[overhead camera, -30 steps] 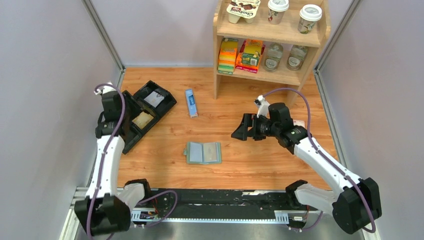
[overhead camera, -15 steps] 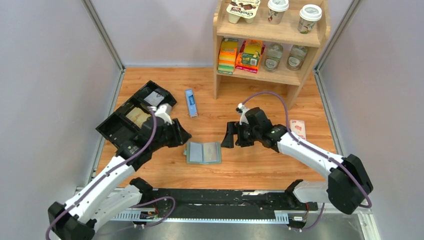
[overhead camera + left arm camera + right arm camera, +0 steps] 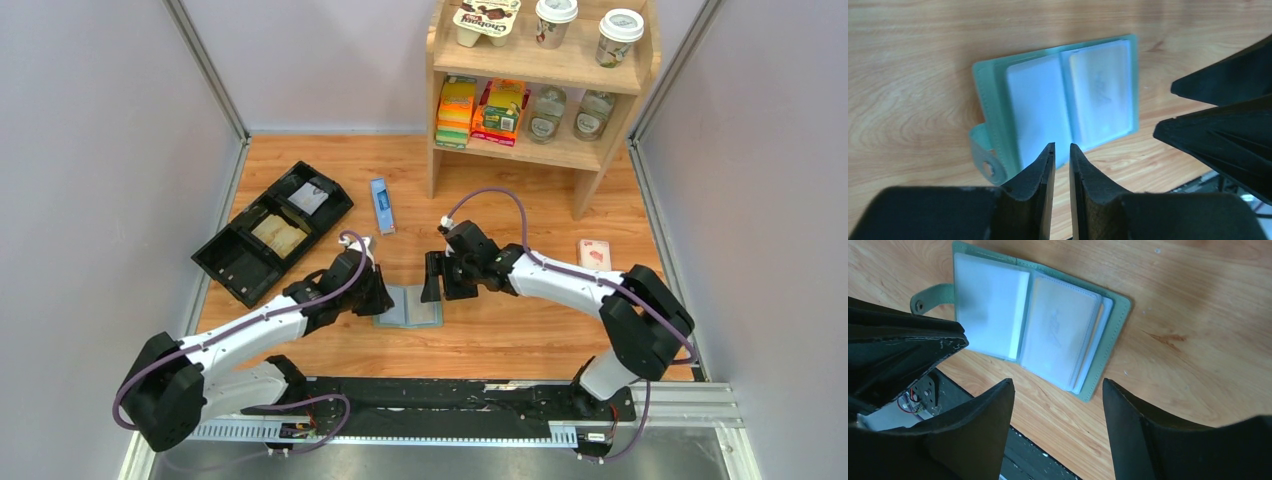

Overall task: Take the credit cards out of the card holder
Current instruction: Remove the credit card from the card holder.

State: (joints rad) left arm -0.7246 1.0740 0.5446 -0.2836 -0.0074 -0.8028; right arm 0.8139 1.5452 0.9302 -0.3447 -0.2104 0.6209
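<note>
The card holder (image 3: 408, 306) is lying open and flat on the tabletop (image 3: 520, 335), its long axis running left to right and its snap strap pointing left. A tan card (image 3: 425, 305) is showing in the right-hand pocket. The left hand (image 3: 383, 298) is hovering at its left edge, fingers a slit apart and gripping nothing. The right hand (image 3: 432, 290) is hanging at its right edge, jaws apart and empty.

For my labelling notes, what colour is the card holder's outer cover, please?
The card holder is sage green outside, clearest in the right wrist view.
</note>
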